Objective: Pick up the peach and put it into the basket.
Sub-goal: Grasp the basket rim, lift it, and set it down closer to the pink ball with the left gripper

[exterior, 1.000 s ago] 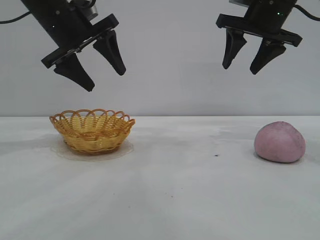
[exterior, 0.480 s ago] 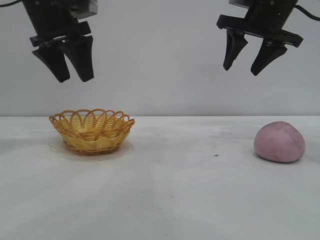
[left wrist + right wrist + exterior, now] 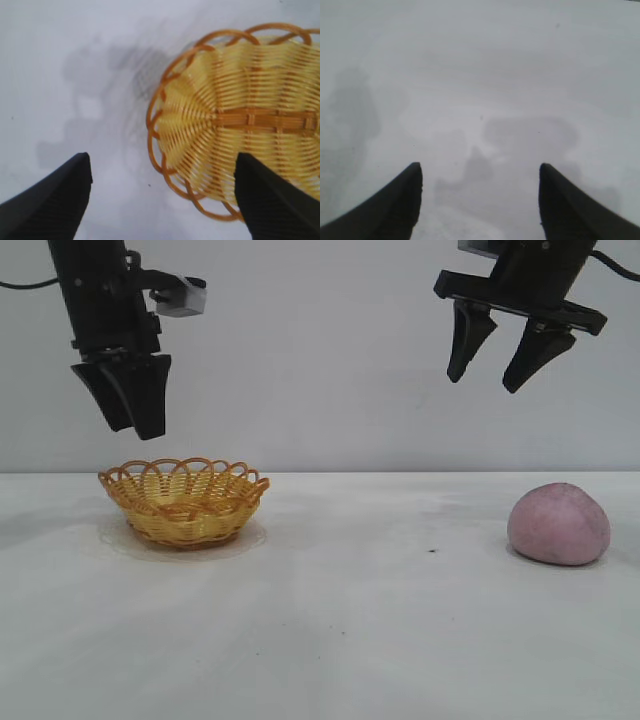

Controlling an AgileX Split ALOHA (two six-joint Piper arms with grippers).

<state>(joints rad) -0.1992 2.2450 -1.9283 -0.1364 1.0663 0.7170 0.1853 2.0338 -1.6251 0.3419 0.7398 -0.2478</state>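
Exterior view: both grippers, left (image 3: pixel 128 430) and right (image 3: pixel 493 373), hang open-fingered; peach (image 3: pixel 558 524) near the table's (image 3: pixel 350 620) right edge, basket (image 3: pixel 184 500) near its left.

The exterior camera looks level across the white table (image 3: pixel 340 640) at both arms, while each wrist camera stares steeply down; the left shares the yellow-orange scalloped wicker basket (image 3: pixel 185 502) (image 3: pixel 240 125).

Sitting at the table's (image 3: pixel 330 640) left: basket (image 3: pixel 184 502). Lying well apart at the right: peach (image 3: pixel 558 524). Hanging above the basket's left edge, left gripper (image 3: pixel 128 425); hanging up and left of the peach, right gripper (image 3: pixel 488 378).
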